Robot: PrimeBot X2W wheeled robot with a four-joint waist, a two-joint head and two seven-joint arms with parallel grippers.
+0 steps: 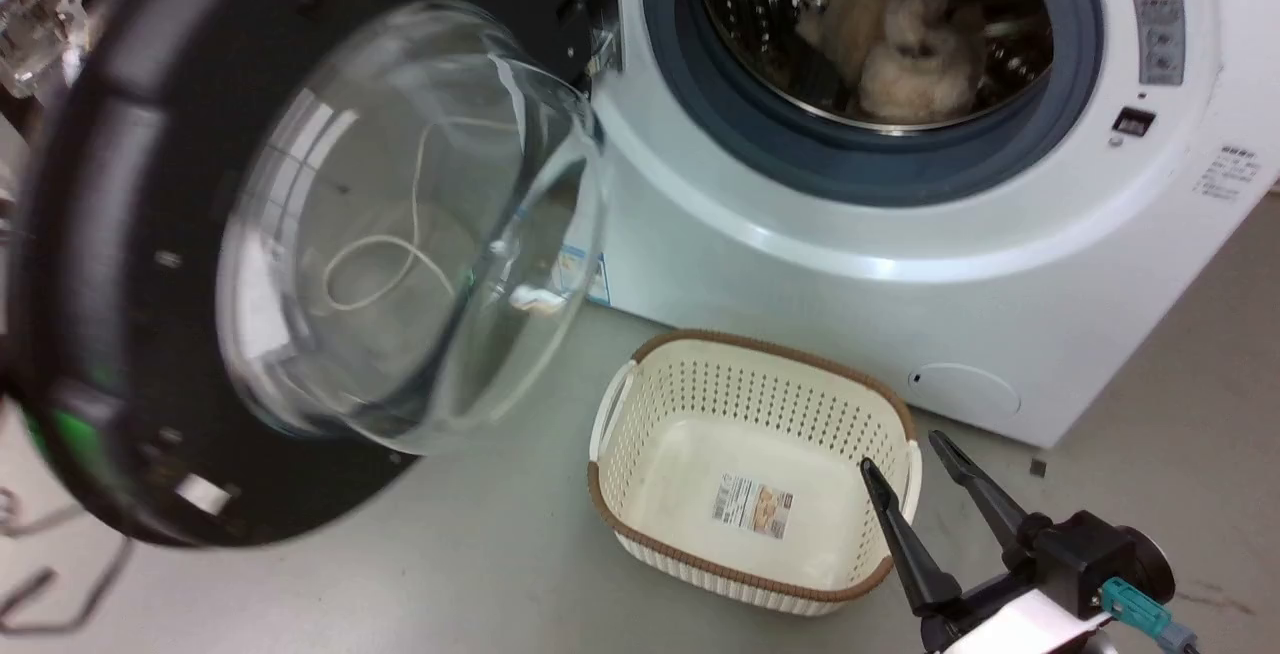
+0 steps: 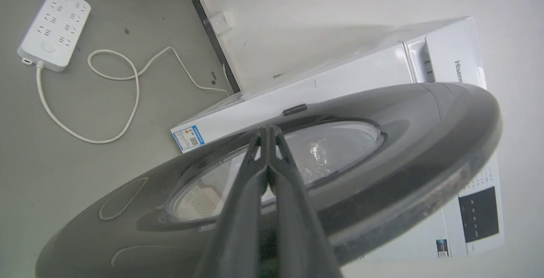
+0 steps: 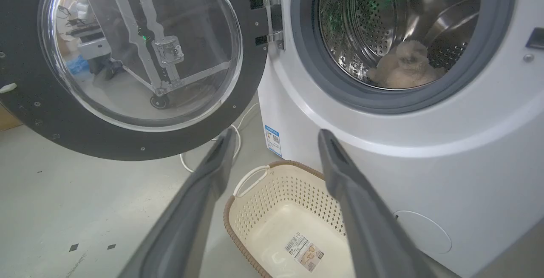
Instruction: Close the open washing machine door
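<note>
A: door status?
B: washing machine door [image 1: 90, 284] is open, swung well clear of the washing machine [image 1: 800, 274] front. It hangs on the metal hinge [image 3: 272, 18] at the left edge of the drum opening [image 1: 870, 159]. The glass bowl [image 1: 400, 234] bulges from its inner face.
A: left arm?
B: left gripper [image 2: 267, 131] is on the door's outer side, away from the machine. Fingers clenched together, nothing between them. Tips lie over the inner edge of the black rim [image 2: 425, 142], by the glass. Contact with the door: can't tell.
A: right?
B: right gripper [image 1: 902, 451] is low in front of the machine, by the rim of the basket [image 1: 640, 404]. Fingers released, wide apart, holding nothing. Well apart from the door.
A: basket where?
B: on the floor [image 1: 500, 554] just in front of the machine, below the drum opening. Cream, brown rim, paper label on its bottom.
A: anything in the drum?
B: a cream fluffy item [image 1: 900, 44] lying low inside the machine.
A: other clutter?
B: a white power strip [image 2: 54, 27] and its looped cable [image 2: 127, 82] on the floor beside the machine, hinge side.
</note>
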